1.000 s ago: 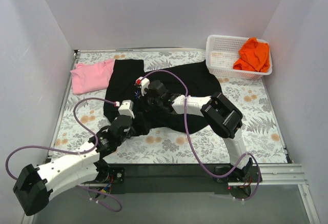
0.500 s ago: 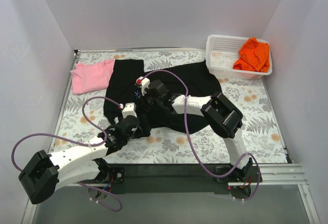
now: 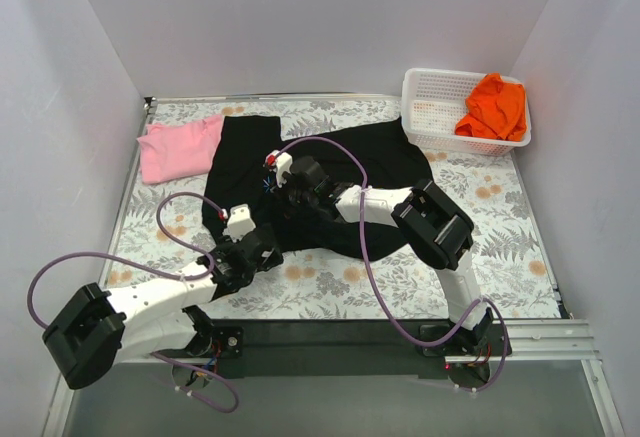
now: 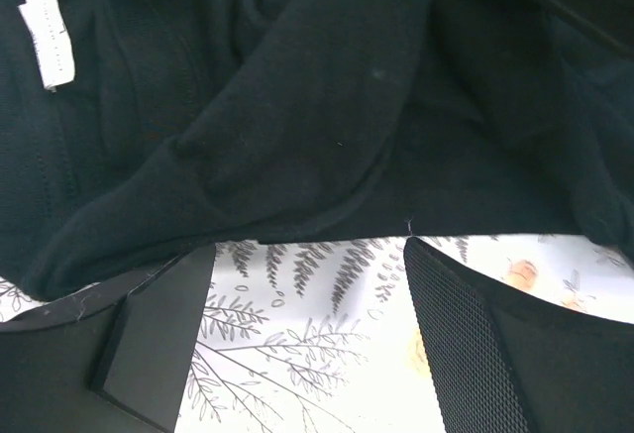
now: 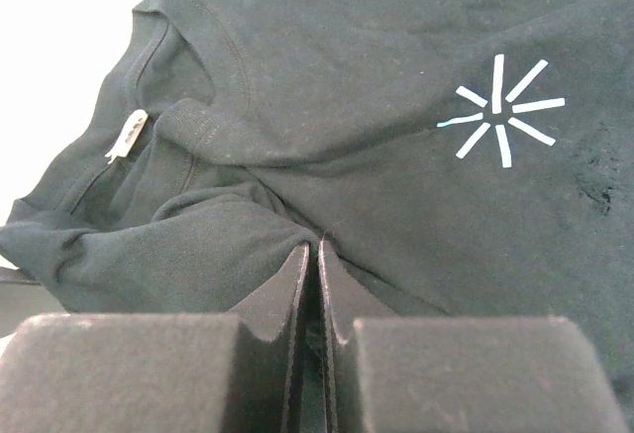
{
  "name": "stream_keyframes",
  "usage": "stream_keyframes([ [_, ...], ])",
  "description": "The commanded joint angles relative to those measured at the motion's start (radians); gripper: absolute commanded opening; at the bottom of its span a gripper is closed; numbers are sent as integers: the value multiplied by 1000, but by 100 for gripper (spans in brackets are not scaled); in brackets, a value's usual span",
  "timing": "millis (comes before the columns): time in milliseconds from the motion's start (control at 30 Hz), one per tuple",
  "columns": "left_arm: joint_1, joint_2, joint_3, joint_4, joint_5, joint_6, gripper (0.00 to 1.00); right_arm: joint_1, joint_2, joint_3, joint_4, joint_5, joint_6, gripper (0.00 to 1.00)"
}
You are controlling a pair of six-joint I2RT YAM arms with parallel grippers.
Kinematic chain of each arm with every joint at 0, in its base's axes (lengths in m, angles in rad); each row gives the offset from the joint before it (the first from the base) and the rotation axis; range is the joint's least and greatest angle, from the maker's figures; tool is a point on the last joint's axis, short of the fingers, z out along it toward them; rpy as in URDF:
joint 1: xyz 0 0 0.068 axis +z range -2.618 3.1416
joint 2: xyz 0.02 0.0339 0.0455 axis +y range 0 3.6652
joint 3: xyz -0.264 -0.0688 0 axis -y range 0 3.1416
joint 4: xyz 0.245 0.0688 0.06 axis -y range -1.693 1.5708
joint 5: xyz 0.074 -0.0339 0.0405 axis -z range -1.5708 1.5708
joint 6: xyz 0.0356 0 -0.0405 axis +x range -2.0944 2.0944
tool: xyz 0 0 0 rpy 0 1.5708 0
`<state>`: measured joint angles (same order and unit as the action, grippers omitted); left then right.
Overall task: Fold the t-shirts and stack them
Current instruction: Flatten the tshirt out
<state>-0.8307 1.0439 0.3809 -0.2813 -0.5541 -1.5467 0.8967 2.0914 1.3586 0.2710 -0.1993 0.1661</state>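
pink tee [image 3: 178,149] lies far-L on table [image 3: 500,227] | L fingers [image 4: 466,344]: risk = shallow bite, snags 1 layer or misses; spread wide at near hem of black tee [image 3: 385,157], holding nothing | R fingers [image 5: 282,292]: risk = thin pinch slips on lift, tee bunches; clenched on fold by collar, mid-table | orange tee [image 3: 495,105] in basket [image 3: 425,107], far-R

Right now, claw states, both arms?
Left claw: open, empty, at the black t-shirt hem.
Right claw: closed, pinching a fold of the black t-shirt.
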Motion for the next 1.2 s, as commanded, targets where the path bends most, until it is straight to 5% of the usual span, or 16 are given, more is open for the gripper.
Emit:
stream_keyframes([
  [0,-4,44,33,-10,-66,-30,71,-5,-34,-10,14,-20,4,1],
  [467,-2,110,42,28,-29,10,46,-5,-50,-30,19,-20,4,1],
  [600,-2,119,47,19,-33,4,35,-5,-54,-36,20,-20,6,1],
  [700,-2,125,50,19,-44,-3,15,-5,-56,-42,25,-25,7,1],
  [867,-2,160,70,5,-64,-13,1,-5,-56,-50,30,-31,9,1],
  [1167,-4,4,99,-47,-46,14,0,-5,-63,-65,33,-29,1,1],
])
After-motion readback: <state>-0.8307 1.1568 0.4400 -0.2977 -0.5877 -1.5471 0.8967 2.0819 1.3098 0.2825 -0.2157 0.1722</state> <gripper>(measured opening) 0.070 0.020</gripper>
